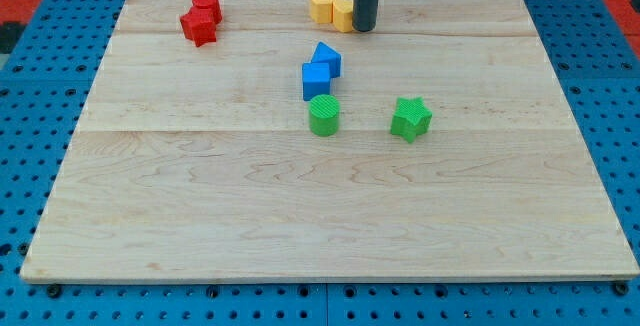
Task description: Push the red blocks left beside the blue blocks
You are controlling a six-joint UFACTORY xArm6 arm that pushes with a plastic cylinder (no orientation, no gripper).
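Observation:
Two red blocks sit touching at the view's top left: a red cylinder point(207, 4) and a red star point(199, 26) just below it. Two blue blocks sit touching near the middle: a blue wedge-like block point(326, 59) and a blue cube point(316, 80) below it. My tip point(364, 28) stands at the view's top centre, right of the red blocks and up-right of the blue ones, touching the yellow blocks' right side.
Two yellow blocks point(323, 4) point(343, 13) sit against my rod's left side. A green cylinder point(324, 116) lies just below the blue cube. A green star point(411, 119) lies to its right. The wooden board point(300, 216) rests on a blue pegboard.

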